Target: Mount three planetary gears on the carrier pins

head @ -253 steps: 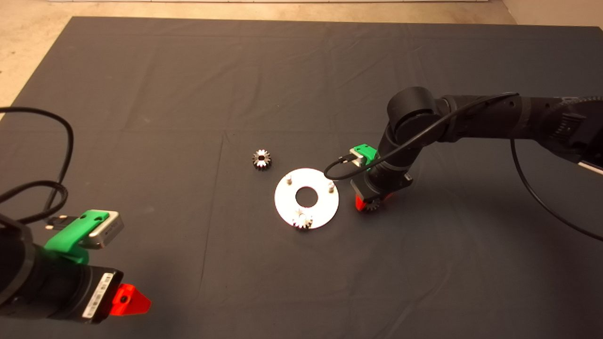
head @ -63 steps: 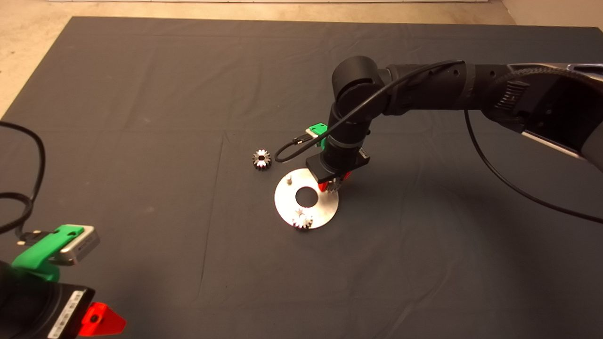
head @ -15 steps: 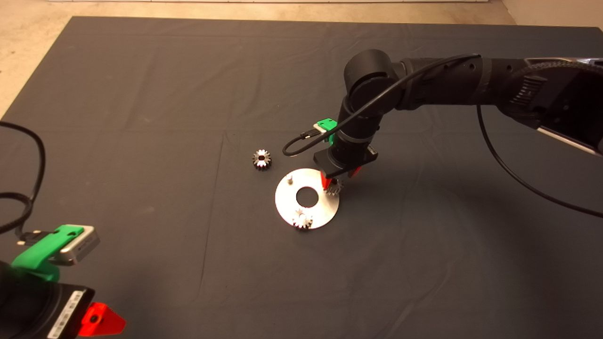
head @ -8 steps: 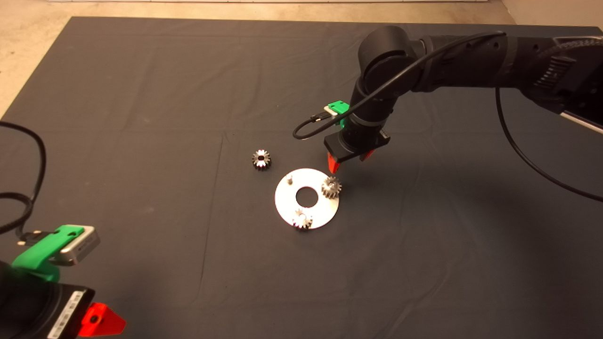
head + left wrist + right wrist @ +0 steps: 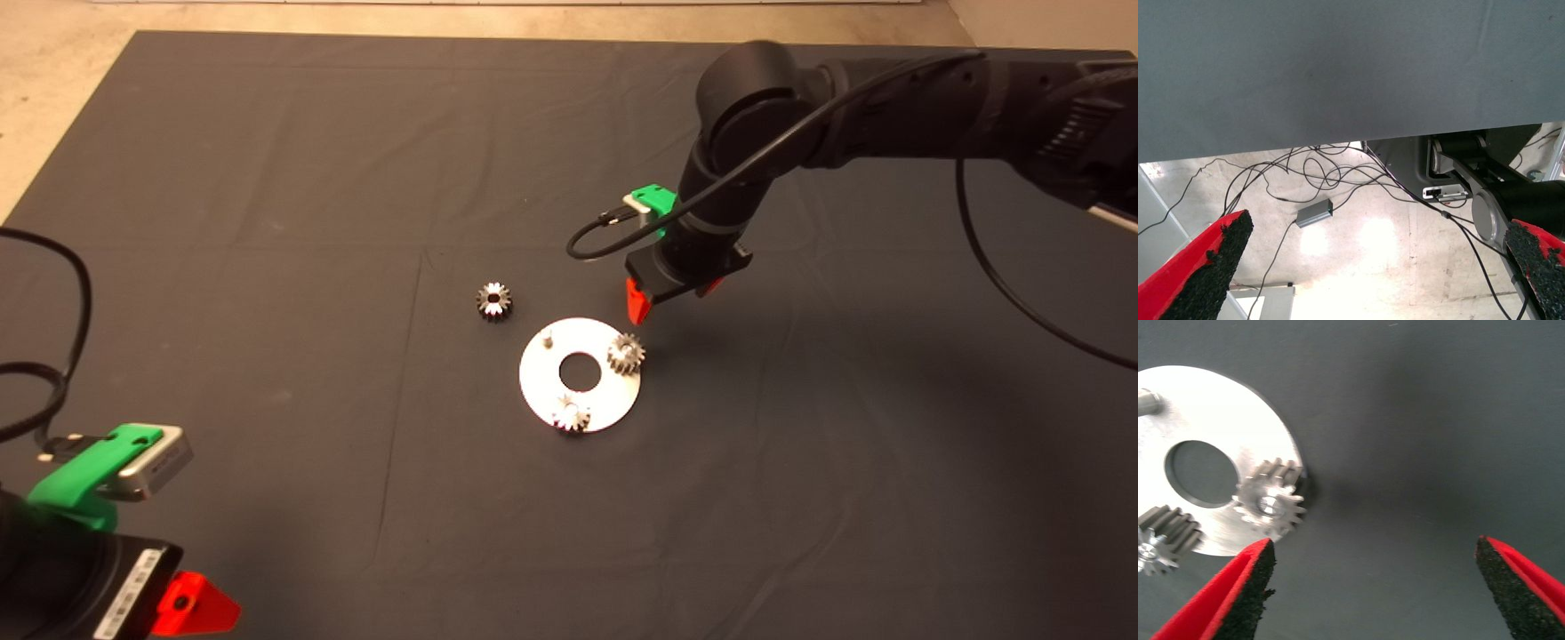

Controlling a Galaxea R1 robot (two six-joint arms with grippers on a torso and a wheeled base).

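Two planetary gears (image 5: 626,353) are sitting on the carrier disc (image 5: 544,384); right gripper (image 5: 673,298) is hovering beside it, fingers open and empty. Next: grabbing the loose gear (image 5: 493,300) for the bare pin (image 5: 548,338). Left gripper (image 5: 1371,273) is idling at the lower-left edge, fingers spread.

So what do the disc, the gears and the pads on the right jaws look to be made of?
Disc: apparently bare metal, bright silvery sheen, flat and thin.
Gears: likely steel, grey, glinting on the tooth edges.
Pads: black, rough and grainy, probably foam or rubber, on smooth red fingers that look like plastic.
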